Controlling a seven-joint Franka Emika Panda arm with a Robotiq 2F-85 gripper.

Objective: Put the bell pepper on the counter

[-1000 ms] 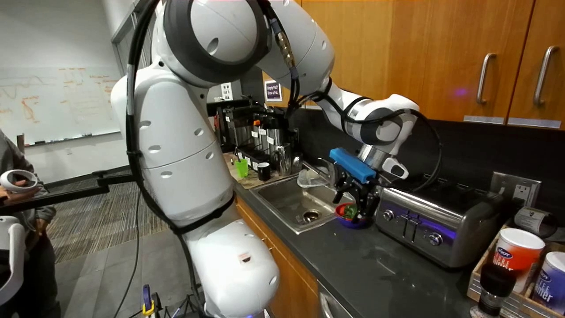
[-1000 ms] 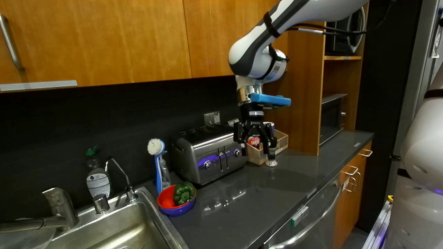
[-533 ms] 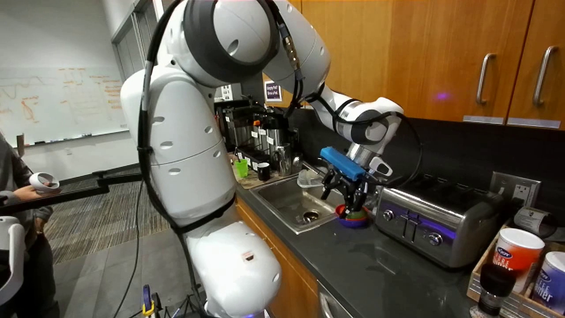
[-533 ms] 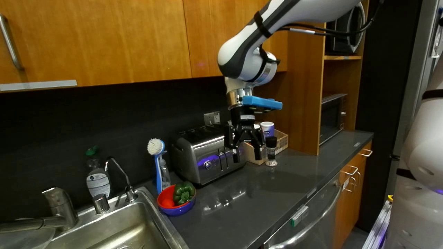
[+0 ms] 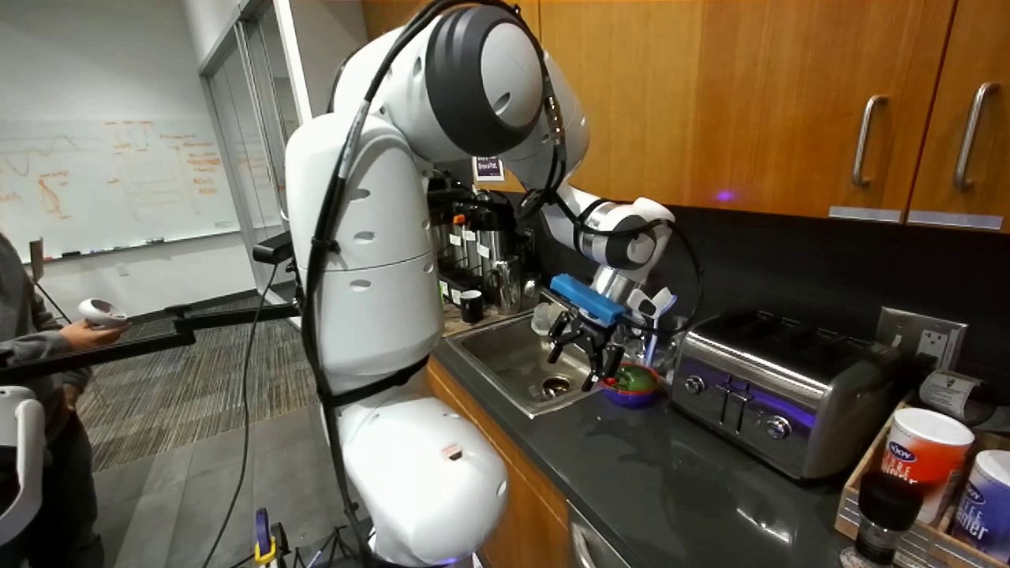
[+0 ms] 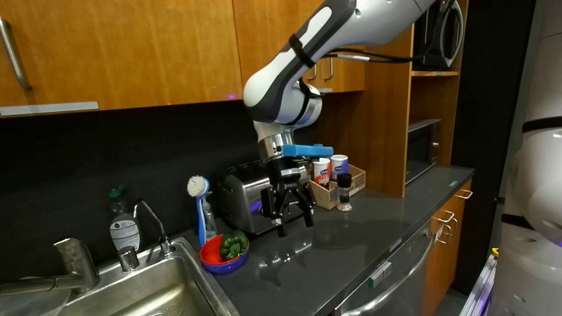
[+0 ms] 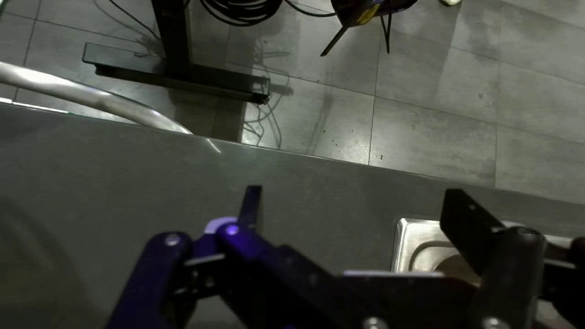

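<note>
Faucet (image 6: 81,265): is standing well apart from the toaster (image 6: 246,202), on its left.
Soap bottle (image 6: 124,235): is standing upright, green cap up, also left of the toaster.
Sink (image 6: 204,281): is lying inset in the counter (image 6: 351,254) left of the toaster, its steel rim ending short of it.
Brush (image 6: 201,219): is standing bristles up near the toaster's left end, a clear bottle (image 6: 210,221) standing close by.
Red-and-blue bowl (image 6: 224,267): is sitting just beside the toaster's left end; whether they are touching cannot be told.
Bell pepper (image 6: 233,245): is resting inside that bowl, left of the toaster, the wall ringing its lower part and its green top rising above the rim.
Pincer (image 6: 296,227): is hanging in the air before the toaster's front, tips down, apart from the bowl; in the wrist view its fingers (image 7: 250,205) are standing wide apart, counter and a sink corner showing between them, and it is gripping nothing.
Wooden box (image 6: 325,198): is standing near the toaster's right end, carrying a red-and-white canister (image 6: 322,171) and a purple-and-white canister (image 6: 339,165).
Black-topped shaker (image 6: 344,193): is standing right of the toaster, in front of the box.
</note>
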